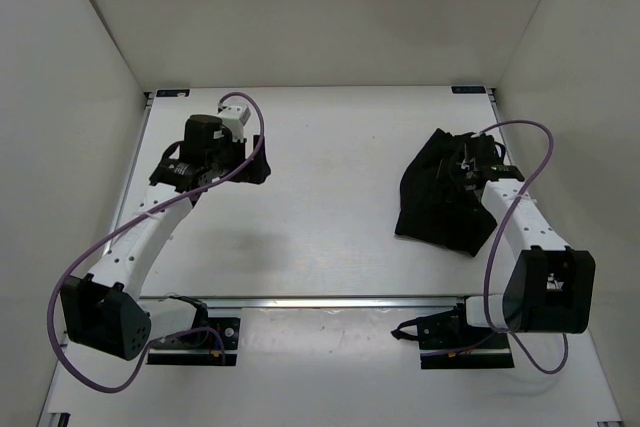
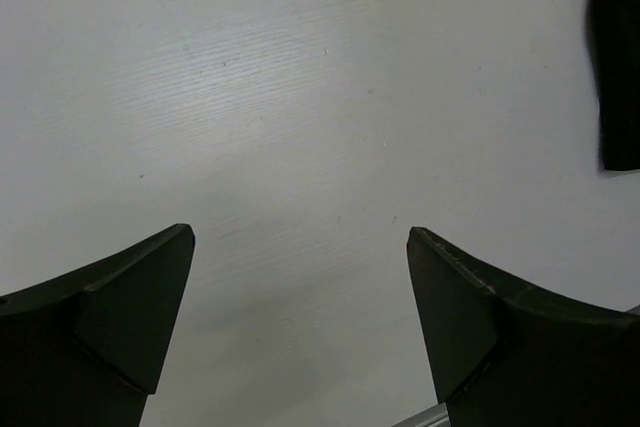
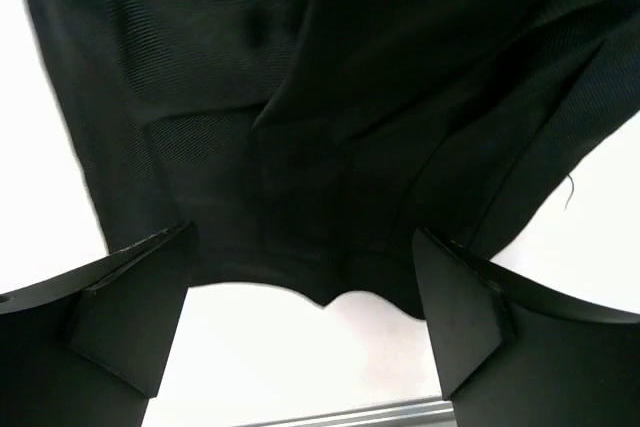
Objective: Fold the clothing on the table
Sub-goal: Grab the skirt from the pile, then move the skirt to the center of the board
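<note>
Over on right side of table (image 1: 320, 207), clothing (image 1: 440, 197) lies crumpled, long axis running near-to-far, edge just ahead of my right gripper (image 3: 302, 237), jaws wide, nothing pinched; left gripper (image 2: 300, 232) also wide, well apart, so right arm's closer

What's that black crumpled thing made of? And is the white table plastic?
The clothing looks like soft matte black fabric: fine ribbed lines and loose folds show up close. The table looks smooth, hard and white, faintly glossy; plastic or painted wood, I cannot tell. Its rail looks like bare silvery metal.
</note>
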Robot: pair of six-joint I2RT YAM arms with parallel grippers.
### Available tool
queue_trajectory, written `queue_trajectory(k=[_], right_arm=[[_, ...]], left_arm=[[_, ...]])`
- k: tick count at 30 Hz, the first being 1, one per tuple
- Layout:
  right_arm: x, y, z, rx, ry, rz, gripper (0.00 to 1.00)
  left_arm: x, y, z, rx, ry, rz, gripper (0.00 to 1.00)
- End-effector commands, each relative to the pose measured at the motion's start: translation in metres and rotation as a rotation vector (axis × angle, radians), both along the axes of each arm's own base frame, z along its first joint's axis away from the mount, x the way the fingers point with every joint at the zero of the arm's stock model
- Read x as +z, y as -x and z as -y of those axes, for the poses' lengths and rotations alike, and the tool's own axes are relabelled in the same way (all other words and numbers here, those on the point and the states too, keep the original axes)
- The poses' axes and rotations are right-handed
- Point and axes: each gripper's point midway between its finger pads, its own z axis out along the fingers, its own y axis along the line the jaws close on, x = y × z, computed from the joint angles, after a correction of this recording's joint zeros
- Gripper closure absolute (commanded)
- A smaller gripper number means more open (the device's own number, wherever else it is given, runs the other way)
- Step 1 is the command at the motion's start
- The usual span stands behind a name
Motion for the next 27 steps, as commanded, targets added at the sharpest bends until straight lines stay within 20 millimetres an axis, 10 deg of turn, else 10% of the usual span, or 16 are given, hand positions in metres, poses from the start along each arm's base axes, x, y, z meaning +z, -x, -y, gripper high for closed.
queue_trajectory(k=[1,10,13,16,18,25,27], right_arm=[[0.002,-0.020,0.010,-0.053,0.027,0.072,0.16],[-0.014,-0.055,0.006,-0.063,0.037,0.085,0.34],[-0.027,-0.059,0.008,-0.074,0.043,0.040,0.55],[-0.028,-0.062,0.013,-0.081,0.071,0.012,1.00],[-0.021,-0.067,0.014,-0.074,0.085,0.018,1.00],[0.098,-0.139,-0.065,0.247,-0.041,0.309,1.00],[0.174,-0.165,-0.110,0.384,-0.147,0.457,1.00]], left_arm=[[0.004,0.007,0.002,-0.016,0.030,0.014,0.02],[-0.002,0.011,-0.001,-0.008,0.002,0.008,0.01],[-0.007,0.015,-0.003,-0.004,0.007,-0.012,0.01],[-0.012,0.017,-0.006,0.007,0.006,-0.022,0.01],[-0.014,0.020,-0.002,-0.025,0.032,-0.030,0.02],[-0.001,0.024,0.015,-0.097,0.146,0.015,0.02],[0.007,0.018,0.012,-0.066,0.179,0.043,0.02]])
